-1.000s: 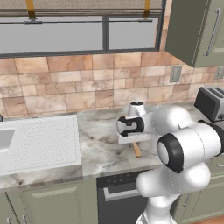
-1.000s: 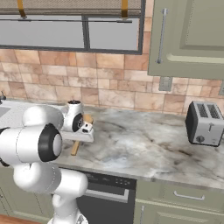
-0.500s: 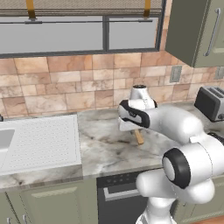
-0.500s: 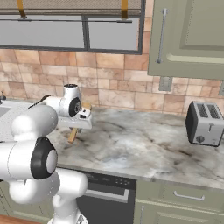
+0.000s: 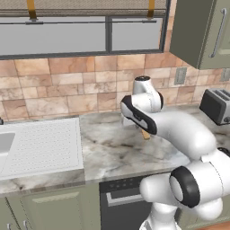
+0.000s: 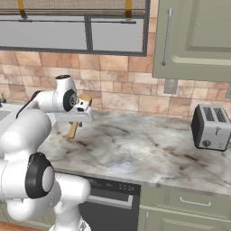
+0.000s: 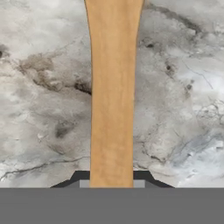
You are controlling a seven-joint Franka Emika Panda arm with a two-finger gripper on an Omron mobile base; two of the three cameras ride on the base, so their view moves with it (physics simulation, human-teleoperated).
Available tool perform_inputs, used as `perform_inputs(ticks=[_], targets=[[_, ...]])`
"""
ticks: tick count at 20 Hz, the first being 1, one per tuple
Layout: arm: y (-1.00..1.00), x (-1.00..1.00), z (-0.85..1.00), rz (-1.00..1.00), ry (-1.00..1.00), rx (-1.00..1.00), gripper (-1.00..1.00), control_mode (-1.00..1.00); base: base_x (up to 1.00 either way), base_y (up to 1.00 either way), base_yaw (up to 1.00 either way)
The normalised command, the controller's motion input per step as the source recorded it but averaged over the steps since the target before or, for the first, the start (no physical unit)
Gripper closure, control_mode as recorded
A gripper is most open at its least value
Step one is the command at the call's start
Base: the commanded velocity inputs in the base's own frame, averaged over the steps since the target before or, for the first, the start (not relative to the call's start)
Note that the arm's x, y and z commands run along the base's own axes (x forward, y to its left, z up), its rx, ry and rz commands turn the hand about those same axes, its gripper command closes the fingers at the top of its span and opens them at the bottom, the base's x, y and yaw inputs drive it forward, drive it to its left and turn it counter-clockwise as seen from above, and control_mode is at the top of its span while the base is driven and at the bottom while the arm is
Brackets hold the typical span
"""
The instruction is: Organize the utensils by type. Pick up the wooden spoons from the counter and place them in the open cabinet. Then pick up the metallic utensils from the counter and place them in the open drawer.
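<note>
the marbled counter (image 6: 149, 153) runs under the closed sage wall cabinet (image 6: 198, 40), a toaster (image 6: 211, 127) at its right end. the white arm (image 5: 175, 130) bends low over the stone. its gripper (image 7: 112, 183) is pinched nearly closed on 1 wooden spoon (image 7: 113, 96), the handle slanting just above the counter.

Counts: 1 wooden spoon (image 7: 112, 96), handle between the jaws. 1 counter (image 6: 149, 155). 1 toaster (image 6: 211, 127) with 2 slots. 1 sink drainboard (image 5: 42, 146). 1 wall cabinet (image 6: 198, 38) with 1 bar handle (image 6: 167, 36). 2 wall outlets (image 5: 180, 76). 1 dishwasher panel (image 6: 113, 201) below the counter. 1 window (image 5: 83, 33), 2 panes.
</note>
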Motion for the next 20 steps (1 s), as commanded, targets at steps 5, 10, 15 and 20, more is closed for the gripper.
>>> perform_inputs(ticks=[5,10,15,20], targets=[[-0.18,0.0,0.43,0.0,-0.02,-0.04,1.0,-1.0,0.0,0.0,0.0],[-0.23,-0.06,0.43,0.06,0.0,0.0,1.0,-1.0,0.0,0.0,0.0],[-0.1,-0.05,0.14,0.15,0.0,-0.01,1.0,-1.0,0.0,0.0,0.0],[-0.02,-0.02,0.12,0.19,0.0,-0.04,1.0,-1.0,0.0,0.0,0.0]])
